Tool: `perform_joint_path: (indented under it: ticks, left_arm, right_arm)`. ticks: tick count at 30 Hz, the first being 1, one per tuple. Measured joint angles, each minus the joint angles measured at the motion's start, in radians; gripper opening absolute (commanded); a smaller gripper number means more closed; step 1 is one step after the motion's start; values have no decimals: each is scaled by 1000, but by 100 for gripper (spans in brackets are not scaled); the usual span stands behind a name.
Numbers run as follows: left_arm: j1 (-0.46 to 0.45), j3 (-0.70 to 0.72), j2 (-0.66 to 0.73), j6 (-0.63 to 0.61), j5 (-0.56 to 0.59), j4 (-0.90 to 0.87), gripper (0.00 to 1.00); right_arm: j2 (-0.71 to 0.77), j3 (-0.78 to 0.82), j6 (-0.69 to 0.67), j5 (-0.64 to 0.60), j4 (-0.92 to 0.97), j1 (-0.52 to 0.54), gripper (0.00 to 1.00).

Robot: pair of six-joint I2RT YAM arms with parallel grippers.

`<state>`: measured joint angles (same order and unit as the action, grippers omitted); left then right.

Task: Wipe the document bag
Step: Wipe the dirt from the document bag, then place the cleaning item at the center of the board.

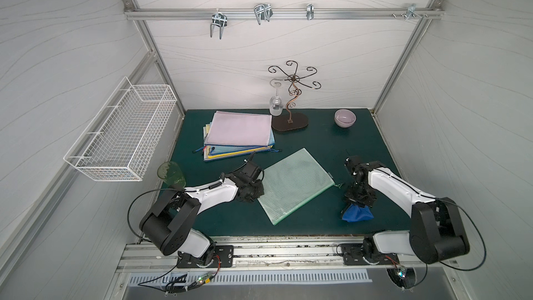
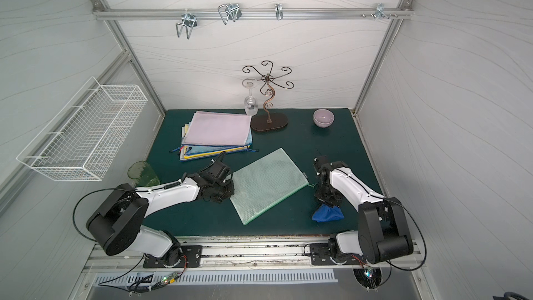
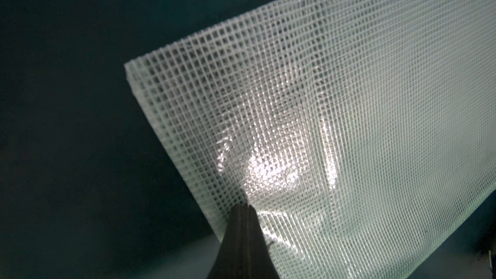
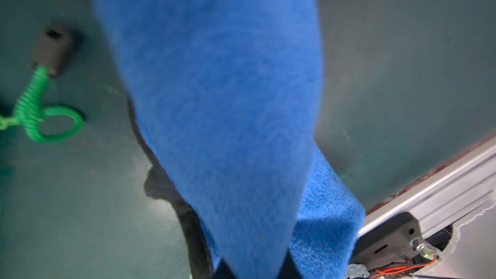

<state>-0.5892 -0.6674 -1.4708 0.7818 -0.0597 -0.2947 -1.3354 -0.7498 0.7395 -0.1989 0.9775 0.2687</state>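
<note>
Mesh document bag (image 1: 297, 184) flat, mat (image 1: 360, 145) centre. Left gripper (image 3: 244, 206) closed, empty, tips pressing bag's 9 o'clock edge. Right gripper (image 4: 253, 271) at 4 o'clock, blue cloth (image 4: 214, 103) between jaws; clamped or loose, cannot tell

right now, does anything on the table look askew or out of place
Mildly. The green mesh document bag lies diagonal to the edges of the mat, with the shut left pincer pressing on it near one corner. The stack of bags behind it is fanned unevenly. Nothing looks spilled or damaged.
</note>
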Motion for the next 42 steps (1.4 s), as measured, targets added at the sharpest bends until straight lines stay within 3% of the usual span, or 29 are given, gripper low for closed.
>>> perform_joint_path:
  ticks: [1,2,7,13,18,26,36,42]
  left_arm:
    - [1,0,5,-2,1,-11,0]
    - [2,0,8,-4,2,-23,0]
    - [2,0,24,-16,1,-69,0]
    - [2,-18,43,-46,-4,-125,0]
    - [-3,-71,72,-74,-13,-146,1]
    - [-62,-155,74,-102,-60,-129,3]
    - [-188,-264,57,-164,-188,36,18]
    - [-242,-257,48,-191,-272,200,30]
  right_arm:
    - [7,1,7,11,-1,0,66]
    - [20,1,7,25,0,0,83]
    - [123,-19,16,54,37,9,98]
    - [173,-134,14,11,114,74,99]
    - [112,-211,-6,-1,114,101,99]
    - [54,-89,-26,143,77,141,99]
    - [90,-102,-29,191,61,186,99]
    - [-31,-21,-4,256,-32,142,99]
